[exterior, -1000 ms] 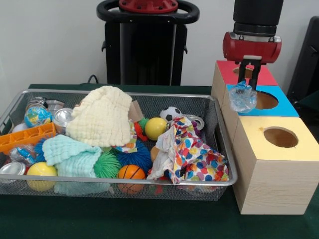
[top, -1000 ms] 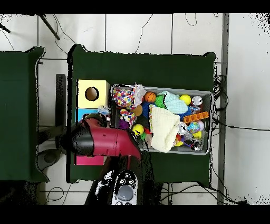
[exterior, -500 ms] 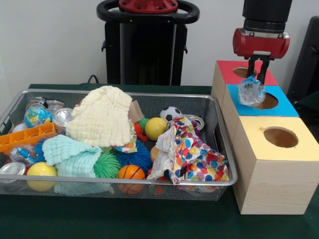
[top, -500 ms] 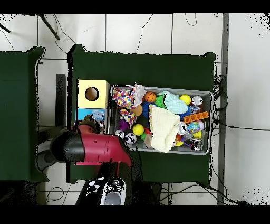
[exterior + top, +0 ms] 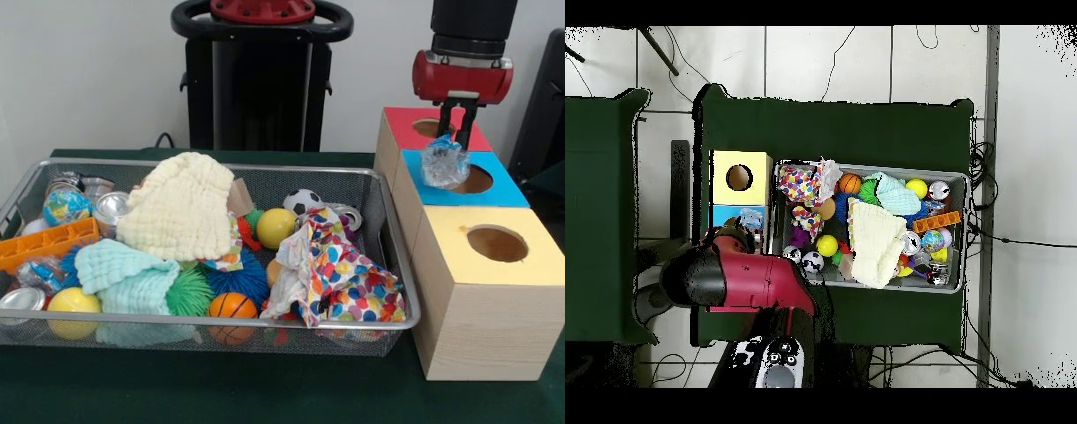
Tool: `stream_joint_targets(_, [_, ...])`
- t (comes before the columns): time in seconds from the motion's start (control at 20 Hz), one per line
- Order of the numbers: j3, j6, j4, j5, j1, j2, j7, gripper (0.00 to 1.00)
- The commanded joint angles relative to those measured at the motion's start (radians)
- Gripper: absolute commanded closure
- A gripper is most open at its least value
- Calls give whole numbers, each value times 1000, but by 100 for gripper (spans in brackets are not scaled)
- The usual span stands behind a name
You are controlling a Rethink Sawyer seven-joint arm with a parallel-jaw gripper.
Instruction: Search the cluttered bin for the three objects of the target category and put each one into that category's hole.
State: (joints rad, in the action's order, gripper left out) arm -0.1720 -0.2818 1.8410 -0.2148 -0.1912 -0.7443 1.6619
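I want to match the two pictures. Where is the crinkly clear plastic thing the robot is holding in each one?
Front view: the plastic hangs from the pincer at upper right, over the blue box, just left of its hole.
Overhead view: the plastic is at left of middle, on the blue box, just above the red arm.
Shared landmark: the yellow box, next to the blue one.

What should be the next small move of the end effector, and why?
Probably a small shift toward the hole in the blue box, then release. The end effector holds the crumpled plastic over that box's top, at the hole's edge rather than centred.
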Motion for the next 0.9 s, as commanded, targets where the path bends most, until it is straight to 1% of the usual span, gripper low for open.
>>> stream_joint_targets(0.05, [29,38,93,-43,8,42,265,100])
stream_joint_targets(0.35, [17,11,90,-50,-15,33,265,100])
stream_joint_targets(0.5, [2,-6,99,-56,-41,17,279,100])
stream_joint_targets(0.65, [-1,-18,112,-65,-50,2,281,100])
stream_joint_targets(0.9, [-11,-16,108,-84,-73,10,286,100])
